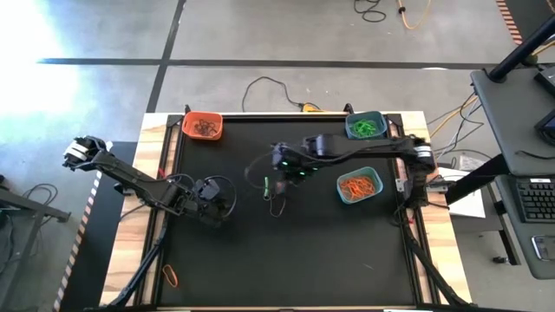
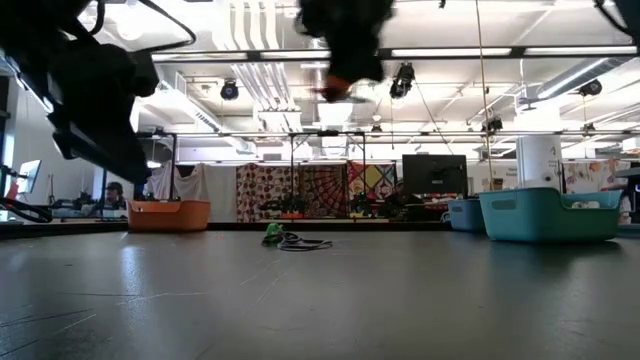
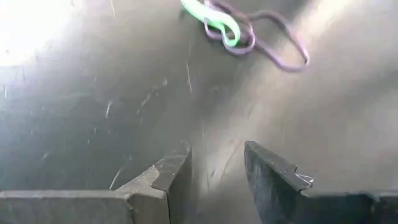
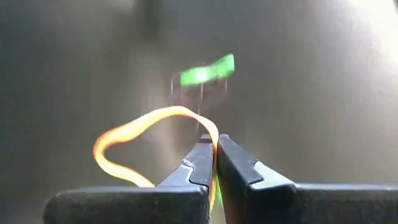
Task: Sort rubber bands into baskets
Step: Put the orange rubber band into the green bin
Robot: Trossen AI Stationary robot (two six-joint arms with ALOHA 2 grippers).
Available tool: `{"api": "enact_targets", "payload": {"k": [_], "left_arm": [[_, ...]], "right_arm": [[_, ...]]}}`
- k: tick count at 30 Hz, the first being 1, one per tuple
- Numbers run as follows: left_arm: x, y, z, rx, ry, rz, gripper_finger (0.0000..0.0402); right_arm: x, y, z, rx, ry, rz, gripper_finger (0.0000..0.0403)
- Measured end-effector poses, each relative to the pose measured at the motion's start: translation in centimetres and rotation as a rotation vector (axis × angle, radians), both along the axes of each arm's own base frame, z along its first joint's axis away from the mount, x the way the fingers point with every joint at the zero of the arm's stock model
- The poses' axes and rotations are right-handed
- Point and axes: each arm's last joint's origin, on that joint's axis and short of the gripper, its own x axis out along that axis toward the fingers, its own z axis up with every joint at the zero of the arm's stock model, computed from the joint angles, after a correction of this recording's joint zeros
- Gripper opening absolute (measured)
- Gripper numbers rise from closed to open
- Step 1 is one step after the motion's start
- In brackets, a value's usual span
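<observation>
**Right fingers pinch an orange band above the small pile**

The right gripper (image 4: 214,146) hangs over the middle of the worktop (image 1: 286,260), and its fingers are closed on one orange rubber band (image 4: 134,134). The loop sticks out to the side of the tips, so I judge the band is pinched on one strand only, which is enough for such a light thing. It is lifted clear of the surface, probably so that it will not drag the others along.

Below it a little pile (image 1: 273,198) lies on the worktop: one green band (image 3: 214,17) and at least one dark band (image 3: 280,43), tangled together. Another orange band (image 1: 171,276) lies alone near the front left corner.

There are three baskets. The orange basket (image 1: 202,126) at the back left holds dark bands, the teal basket (image 1: 365,126) at the back right holds green ones, and the blue basket (image 1: 359,185), just beside the right arm, holds orange ones. So the held band likely belongs in the blue one.

The left gripper (image 3: 214,171) waits near the pile, fingers apart and empty.
</observation>
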Motion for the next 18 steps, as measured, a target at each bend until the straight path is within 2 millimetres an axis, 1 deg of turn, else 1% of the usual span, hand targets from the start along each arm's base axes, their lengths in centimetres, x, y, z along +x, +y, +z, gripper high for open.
{"api": "enact_targets", "payload": {"k": [4,5,7,10,13,15,18], "left_arm": [[0.3,0.1,0.3,0.051,-0.057,0.034,0.0131],[0.4,0.1,0.3,0.067,-0.068,0.037,0.0131],[0.5,0.2,0.5,0.101,-0.086,0.039,0.0131],[0.6,0.2,0.6,0.146,-0.105,0.039,0.0131],[0.6,0.3,0.7,0.184,-0.112,0.048,0.0131],[0.6,0.4,0.7,0.194,-0.110,0.045,0.0131],[0.6,0.4,0.7,0.197,-0.109,0.045,0.0131]], "right_arm": [[-4.0,1.8,1.0,0.054,0.082,-0.118,0.0009],[-5.1,2.1,1.0,0.050,0.102,-0.163,0.0009],[-7.1,2.9,0.5,0.051,0.146,-0.257,0.0009],[-9.7,3.8,-0.9,0.111,0.172,-0.417,0.0009],[-11.9,5.1,-3.1,0.188,0.196,-0.584,0.0009],[-12.8,6.4,-4.9,0.277,0.215,-0.672,0.0009],[-13.7,8.5,-7.8,0.391,0.246,-0.716,0.0009]]}}
